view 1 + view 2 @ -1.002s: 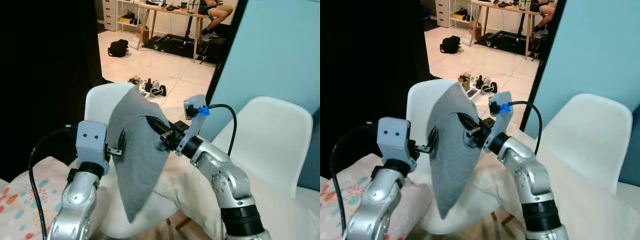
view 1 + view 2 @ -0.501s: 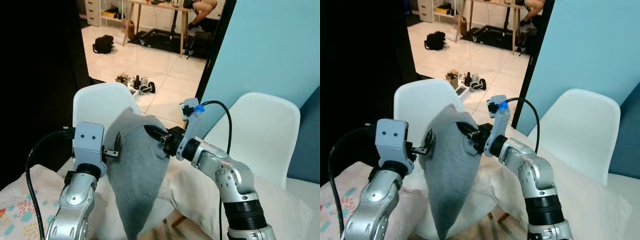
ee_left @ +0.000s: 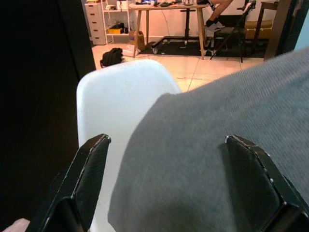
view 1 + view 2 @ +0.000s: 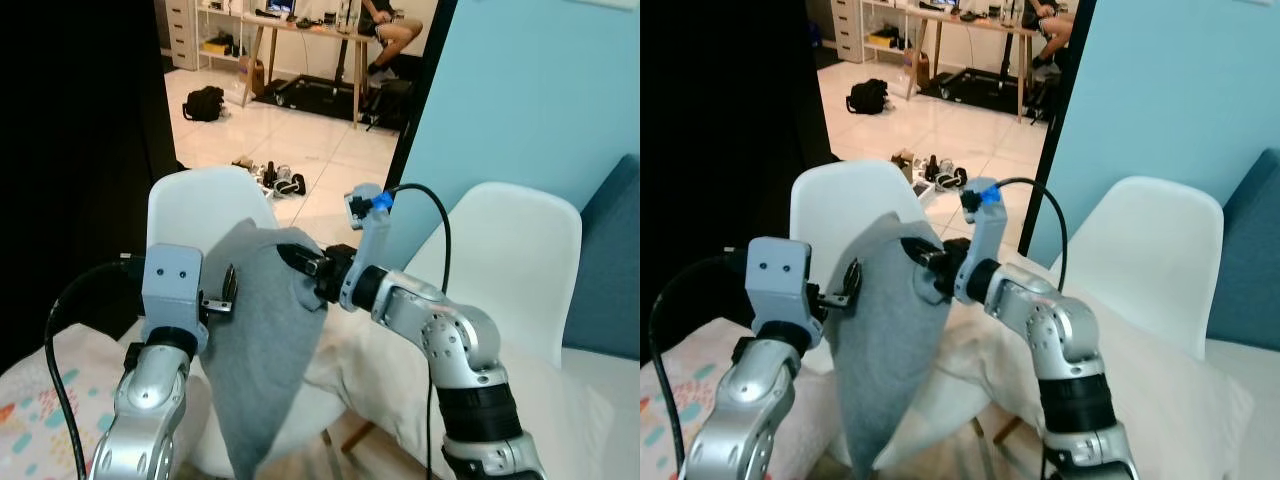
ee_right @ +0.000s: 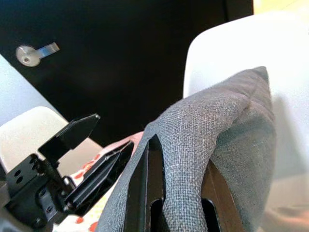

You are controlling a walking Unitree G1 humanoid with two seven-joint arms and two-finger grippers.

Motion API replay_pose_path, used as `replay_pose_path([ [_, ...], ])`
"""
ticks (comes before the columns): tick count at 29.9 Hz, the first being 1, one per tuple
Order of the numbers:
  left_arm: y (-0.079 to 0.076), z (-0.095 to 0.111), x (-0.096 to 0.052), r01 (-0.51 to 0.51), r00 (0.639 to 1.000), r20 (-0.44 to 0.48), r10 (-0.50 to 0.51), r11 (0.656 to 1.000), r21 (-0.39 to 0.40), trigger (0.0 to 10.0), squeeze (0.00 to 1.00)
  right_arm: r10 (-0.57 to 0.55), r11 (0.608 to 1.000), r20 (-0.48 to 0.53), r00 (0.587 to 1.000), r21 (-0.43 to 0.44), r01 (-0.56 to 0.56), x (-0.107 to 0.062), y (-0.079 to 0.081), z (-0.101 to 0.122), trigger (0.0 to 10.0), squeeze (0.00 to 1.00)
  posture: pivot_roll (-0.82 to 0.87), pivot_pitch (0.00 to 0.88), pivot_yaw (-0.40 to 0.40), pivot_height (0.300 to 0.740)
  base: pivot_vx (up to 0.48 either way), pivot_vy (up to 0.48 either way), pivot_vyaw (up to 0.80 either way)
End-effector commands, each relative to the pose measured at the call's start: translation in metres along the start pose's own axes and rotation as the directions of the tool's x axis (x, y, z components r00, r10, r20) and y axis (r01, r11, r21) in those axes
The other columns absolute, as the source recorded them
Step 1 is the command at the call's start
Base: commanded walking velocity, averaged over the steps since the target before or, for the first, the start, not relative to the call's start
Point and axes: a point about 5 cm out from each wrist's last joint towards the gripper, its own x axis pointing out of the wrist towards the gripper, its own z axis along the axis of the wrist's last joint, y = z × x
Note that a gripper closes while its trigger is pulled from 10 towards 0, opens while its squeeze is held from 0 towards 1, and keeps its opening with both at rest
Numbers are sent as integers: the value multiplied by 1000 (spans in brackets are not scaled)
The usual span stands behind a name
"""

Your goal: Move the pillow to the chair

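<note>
Nearest you, at 7 o'clock, a patterned cushion (image 4: pixel 40 400) lies on a chair, and a white cushion (image 4: pixel 400 400) lies at 5 o'clock. Your left pincer (image 3: pixel 169 159) has its fingers (image 3: pixel 87 179) spread wide, with the gray pillow (image 4: pixel 262 340) bulging between them; you can't tell whether either finger touches the cloth. Your right pincer (image 5: pixel 166 193) is pinching the pillow's top edge, fabric folded over the black fingers (image 5: pixel 147 188). The pillow hangs upright between both arms, its lower corner pointing down in front of the seat of the white chair (image 4: pixel 195 205), at 12 o'clock just behind it. A second white chair (image 4: pixel 505 250) stands at 2 o'clock against the blue wall (image 4: pixel 540 90). Farther out, through the doorway at 12 o'clock, shoes (image 4: pixel 270 178) lie on the tiled floor, then a black bag (image 4: pixel 203 103), then a desk (image 4: pixel 300 30) with a person's legs (image 4: pixel 385 30) beside it.
</note>
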Motion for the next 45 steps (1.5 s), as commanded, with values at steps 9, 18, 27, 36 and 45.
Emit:
replay_pose_path([
  [9,6,18,7,-24,998,53,23,1000,19,10000,0,-85,994,64,994,-68,90,12,1,19,10000,0,16,0,-112,584,0,0,0],
  [18,19,30,12,-64,995,85,61,997,36,10000,0,-109,982,74,991,-146,119,19,-13,40,10000,0,19,0,-121,554,0,0,0],
  [27,33,35,4,-109,991,85,103,992,70,10000,0,-124,988,47,991,-91,127,25,-34,35,10000,0,56,0,-143,519,0,0,0],
  [36,44,39,-16,-146,989,50,141,984,100,10000,0,-264,963,-156,952,12,269,43,-67,-49,10000,0,125,99,-181,495,0,0,0],
  [45,43,41,-19,-143,989,38,140,985,101,10000,0,-277,959,-264,924,-12,284,42,-68,-76,10000,0,130,118,-181,495,0,0,0],
])
